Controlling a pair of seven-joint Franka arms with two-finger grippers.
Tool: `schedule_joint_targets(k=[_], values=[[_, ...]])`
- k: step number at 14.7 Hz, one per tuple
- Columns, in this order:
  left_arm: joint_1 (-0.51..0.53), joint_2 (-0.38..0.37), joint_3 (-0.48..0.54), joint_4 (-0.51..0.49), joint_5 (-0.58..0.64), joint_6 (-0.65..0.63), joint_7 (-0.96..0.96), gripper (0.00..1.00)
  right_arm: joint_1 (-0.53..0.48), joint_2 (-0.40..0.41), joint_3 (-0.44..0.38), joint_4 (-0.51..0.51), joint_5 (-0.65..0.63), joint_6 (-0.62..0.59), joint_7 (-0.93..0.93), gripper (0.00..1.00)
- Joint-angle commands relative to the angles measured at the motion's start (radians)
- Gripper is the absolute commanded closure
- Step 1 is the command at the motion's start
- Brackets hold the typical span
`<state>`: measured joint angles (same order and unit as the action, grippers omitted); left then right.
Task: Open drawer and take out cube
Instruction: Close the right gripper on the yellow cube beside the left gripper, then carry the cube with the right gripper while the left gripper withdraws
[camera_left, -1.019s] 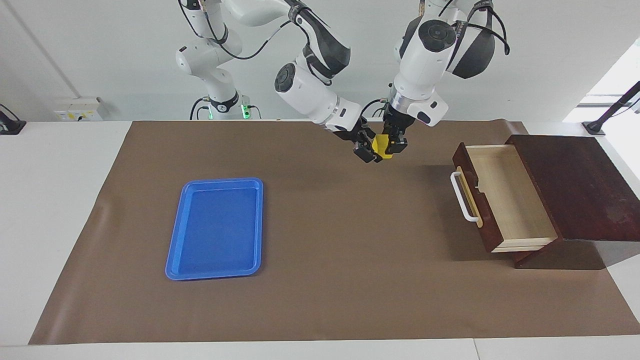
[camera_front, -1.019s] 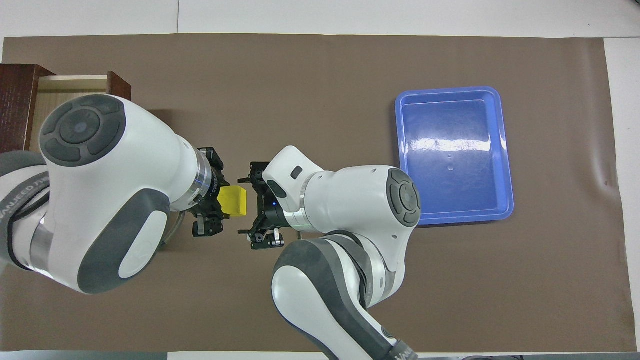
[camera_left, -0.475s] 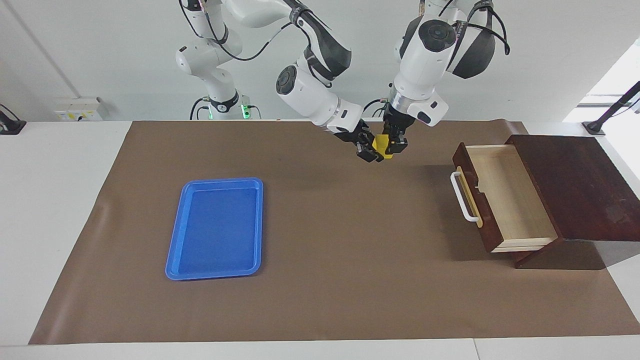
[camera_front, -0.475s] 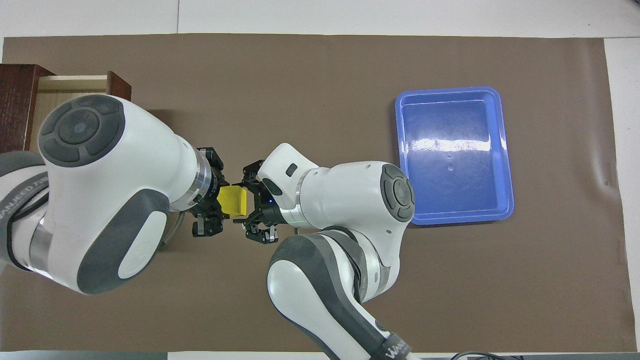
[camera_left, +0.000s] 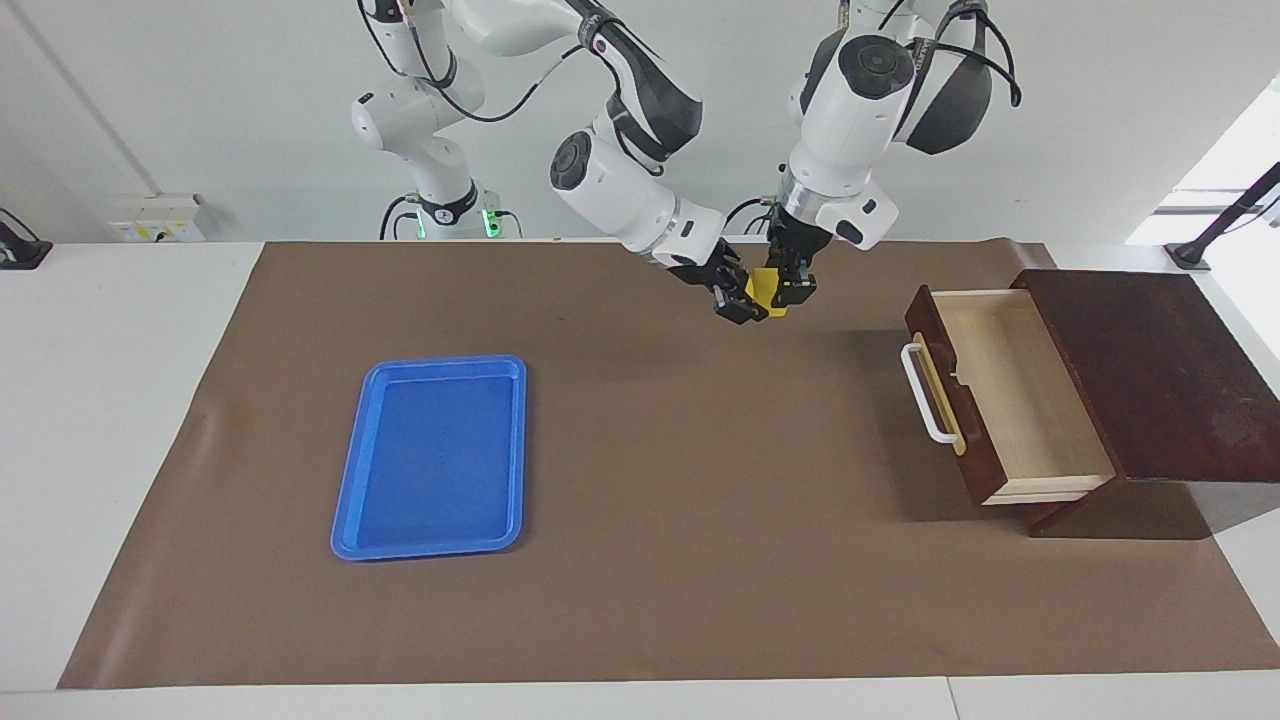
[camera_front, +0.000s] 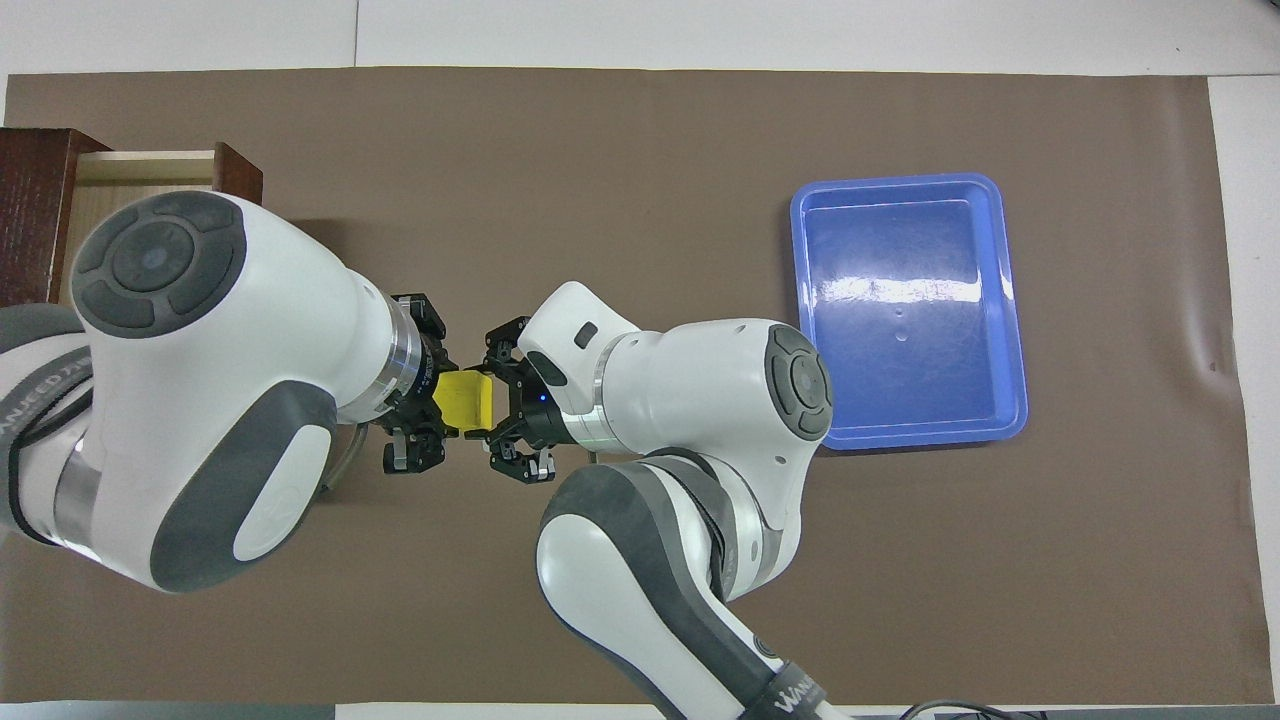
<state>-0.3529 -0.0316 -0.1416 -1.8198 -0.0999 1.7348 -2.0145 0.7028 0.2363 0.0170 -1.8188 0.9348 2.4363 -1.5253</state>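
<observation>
The cube (camera_left: 764, 289) is small, bright yellow and solid, with flat faces and sharp edges; it is showing no marks. It is hanging in the air above the brown mat (camera_left: 640, 560), close to the robots' edge of the table, at about 2 o'clock in the facing view and roughly 9 o'clock from centre in the overhead view.

The left gripper (camera_left: 787, 291) is pointing down at the cube from above and is clenching it. The right gripper (camera_left: 741, 296) is reaching in from the side and is closing its fingers on the same cube, so both grippers are grasping it at once. In the overhead view the cube (camera_front: 465, 401) is sitting between the left gripper (camera_front: 425, 400) and the right gripper (camera_front: 503, 402).

The drawer (camera_left: 1005, 395) is standing pulled out of its dark brown cabinet (camera_left: 1160, 375) at the left arm's end of the table, at about 3 o'clock in the facing view. Its front is dark brown with a white bar handle (camera_left: 925, 392) on a tan strip, and its pale wood inside is lying bare. The cube is well apart from it.

A blue tray (camera_left: 345, 500) is lying on the mat toward the right arm's end, at about 8 o'clock in the facing view, farther from the robots than the cube.
</observation>
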Motion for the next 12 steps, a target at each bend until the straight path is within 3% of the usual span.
schedule_joint_targets(k=[1,4,5,6,8,9,12], values=[[-0.011,-0.025,0.013,-0.032,0.006,0.022,0.002,1.0,-0.003,0.009,0.003,0.036,0.035,-0.016,-0.039,1.0],[-0.008,-0.024,0.013,-0.03,0.006,0.02,0.002,0.96,-0.002,0.009,0.003,0.039,0.035,-0.016,-0.038,1.0],[-0.008,-0.024,0.013,-0.03,0.006,0.02,0.003,0.73,0.0,0.009,0.003,0.039,0.033,-0.016,-0.038,1.0],[-0.009,-0.024,0.013,-0.03,0.008,0.02,0.005,0.43,0.0,0.009,0.003,0.039,0.033,-0.016,-0.038,1.0],[-0.009,-0.024,0.013,-0.029,0.006,0.02,0.005,0.19,0.0,0.009,0.003,0.039,0.035,-0.014,-0.038,1.0],[-0.009,-0.024,0.013,-0.029,0.006,0.019,0.005,0.0,0.0,0.009,0.003,0.041,0.035,-0.014,-0.038,1.0],[0.009,-0.031,0.023,-0.018,0.008,0.014,0.014,0.0,0.0,0.009,0.003,0.042,0.035,-0.014,-0.038,1.0]])
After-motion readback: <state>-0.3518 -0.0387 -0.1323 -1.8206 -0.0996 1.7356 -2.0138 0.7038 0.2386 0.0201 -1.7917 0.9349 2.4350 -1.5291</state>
